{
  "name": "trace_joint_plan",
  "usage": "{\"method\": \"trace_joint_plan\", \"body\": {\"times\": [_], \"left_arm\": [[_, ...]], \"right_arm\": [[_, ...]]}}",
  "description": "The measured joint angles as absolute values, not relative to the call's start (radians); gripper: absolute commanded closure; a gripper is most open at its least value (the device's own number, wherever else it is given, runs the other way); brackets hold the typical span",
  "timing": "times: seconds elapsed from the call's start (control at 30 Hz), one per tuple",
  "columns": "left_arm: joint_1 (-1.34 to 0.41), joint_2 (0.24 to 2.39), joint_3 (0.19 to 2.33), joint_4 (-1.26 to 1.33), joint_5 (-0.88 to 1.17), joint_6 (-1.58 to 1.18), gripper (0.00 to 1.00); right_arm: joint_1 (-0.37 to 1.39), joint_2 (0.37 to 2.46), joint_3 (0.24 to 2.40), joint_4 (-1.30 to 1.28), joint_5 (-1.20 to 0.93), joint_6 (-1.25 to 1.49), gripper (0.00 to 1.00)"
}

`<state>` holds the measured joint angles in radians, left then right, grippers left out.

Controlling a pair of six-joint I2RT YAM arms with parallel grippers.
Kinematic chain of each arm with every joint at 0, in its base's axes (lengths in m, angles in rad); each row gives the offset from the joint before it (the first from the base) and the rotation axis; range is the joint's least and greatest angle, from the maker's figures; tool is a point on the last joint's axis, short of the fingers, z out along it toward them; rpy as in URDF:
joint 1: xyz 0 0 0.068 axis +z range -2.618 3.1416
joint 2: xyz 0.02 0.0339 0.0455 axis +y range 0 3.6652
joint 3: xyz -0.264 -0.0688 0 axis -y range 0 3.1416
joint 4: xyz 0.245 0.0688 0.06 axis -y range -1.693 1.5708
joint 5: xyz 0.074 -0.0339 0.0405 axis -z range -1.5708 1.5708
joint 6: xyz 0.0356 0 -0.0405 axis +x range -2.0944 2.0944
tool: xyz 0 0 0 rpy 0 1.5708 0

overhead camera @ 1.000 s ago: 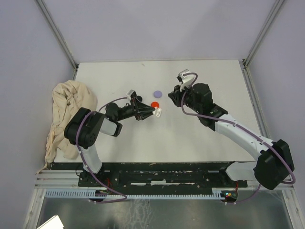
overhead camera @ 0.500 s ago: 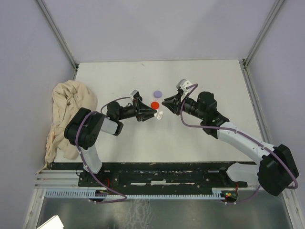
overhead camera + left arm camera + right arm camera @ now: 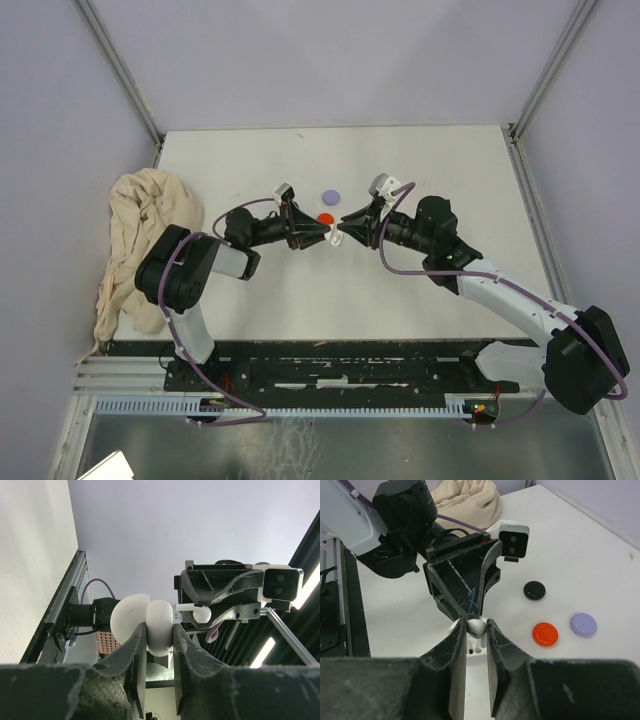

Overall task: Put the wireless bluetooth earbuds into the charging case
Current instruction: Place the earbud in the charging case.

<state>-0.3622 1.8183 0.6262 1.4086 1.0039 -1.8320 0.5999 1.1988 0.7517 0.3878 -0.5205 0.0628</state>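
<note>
- Swung in: right fingers [image 3: 348,228] now nearly meet left fingers [image 3: 318,236].
- Right ones clamp a tiny white plastic earbud [image 3: 477,627], left ones a round white plastic case [image 3: 159,630].
- Earbud's stem points at the case, just beside it.

Earbud [image 3: 478,626]: white
Charging case [image 3: 159,630]: white
Left hand [image 3: 469,614]: black
Discs: black disc [image 3: 534,590], red disc [image 3: 545,633], lilac disc [image 3: 583,624]
Cloth [image 3: 140,230]: cream
Bench [image 3: 400,290]: white
</note>
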Motion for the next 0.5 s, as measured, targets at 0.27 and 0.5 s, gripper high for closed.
{"method": "trace_joint_plan", "body": {"times": [0.27, 0.5], "left_arm": [[-0.371, 1.818, 0.643, 1.396, 1.004, -1.832, 0.97], [-0.374, 1.818, 0.656, 1.390, 1.003, -1.832, 0.97]], "right_arm": [[0.600, 1.208, 0.743, 0.388, -0.543, 0.062, 0.98], [0.600, 1.223, 0.739, 0.387, -0.550, 0.061, 0.98]]}}
